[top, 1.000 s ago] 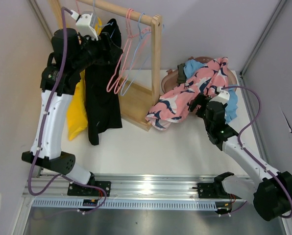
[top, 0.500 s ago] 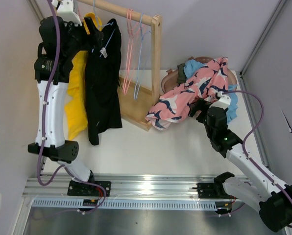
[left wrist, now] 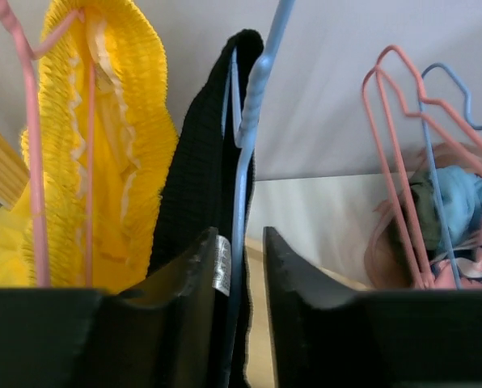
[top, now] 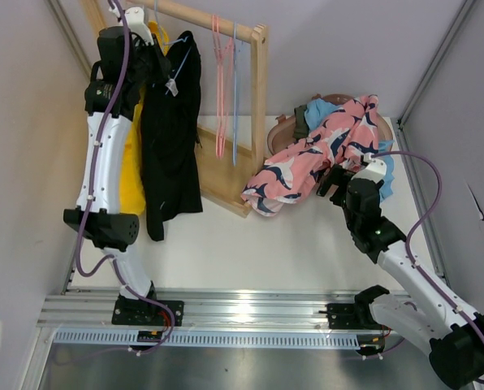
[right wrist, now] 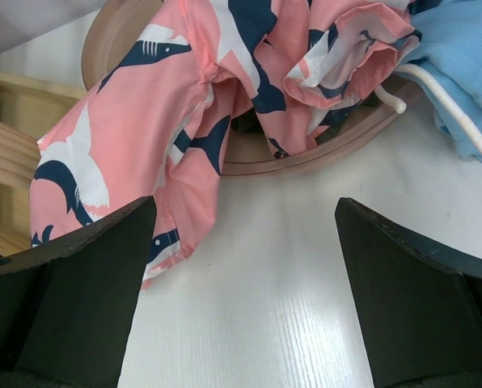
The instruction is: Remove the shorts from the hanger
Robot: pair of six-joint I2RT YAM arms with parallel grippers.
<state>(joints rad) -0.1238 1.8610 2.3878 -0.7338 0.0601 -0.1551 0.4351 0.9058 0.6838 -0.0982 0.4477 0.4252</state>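
Observation:
Black shorts (top: 170, 138) hang on a blue hanger (left wrist: 253, 105) at the left end of the wooden rack (top: 260, 89). Yellow shorts (top: 131, 175) hang behind them on a pink hanger (left wrist: 35, 162). My left gripper (top: 157, 50) is up at the rail. In the left wrist view its jaws (left wrist: 241, 250) stand narrowly apart around the blue hanger's wire and the black waistband (left wrist: 205, 153); the wire lies against the left finger, with a slit of light to the right finger. My right gripper (right wrist: 245, 234) is wide open over bare table beside the basket.
A wooden basket (top: 284, 128) at the back right holds pink shark-print shorts (top: 315, 150) and a light blue garment (right wrist: 459, 73). Two empty pink hangers (top: 220, 89) and an empty blue one (top: 234, 89) hang further right on the rail. Walls stand close on both sides.
My left arm has shifted at the rail and its jaws have narrowed around the blue hanger. The empty hangers have swung back to hang straight. The right arm has shifted slightly.

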